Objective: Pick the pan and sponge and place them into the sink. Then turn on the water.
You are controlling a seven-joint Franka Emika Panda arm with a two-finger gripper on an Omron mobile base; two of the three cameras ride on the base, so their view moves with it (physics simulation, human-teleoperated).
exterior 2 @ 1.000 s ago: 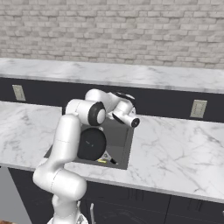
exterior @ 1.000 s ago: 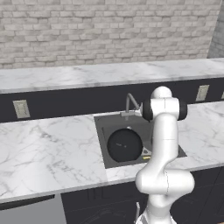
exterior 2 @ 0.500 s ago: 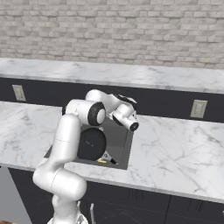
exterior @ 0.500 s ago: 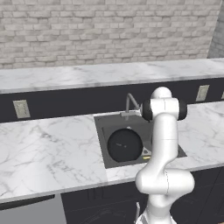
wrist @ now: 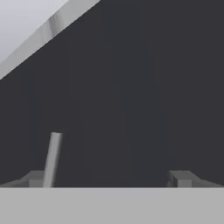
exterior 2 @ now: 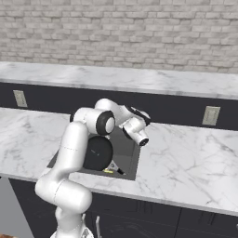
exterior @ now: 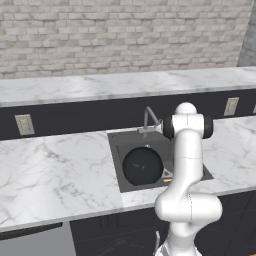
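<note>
Item: faucet (exterior: pixel 150 119), thin rigid metal, likely slick (I'd push its lever near the tip), gripper (wrist: pixel 109 178) jaws spread wide, empty; pan (exterior: pixel 142 166) sits in sink (exterior: pixel 116 150).

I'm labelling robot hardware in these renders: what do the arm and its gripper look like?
The arm is glossy white, built of rounded tubular links with dark grey bands and caps at the joints. The gripper has a white body ending in a dark face; its jaws are two small dark grey blocky tips. No cables or markings are visible.
</note>
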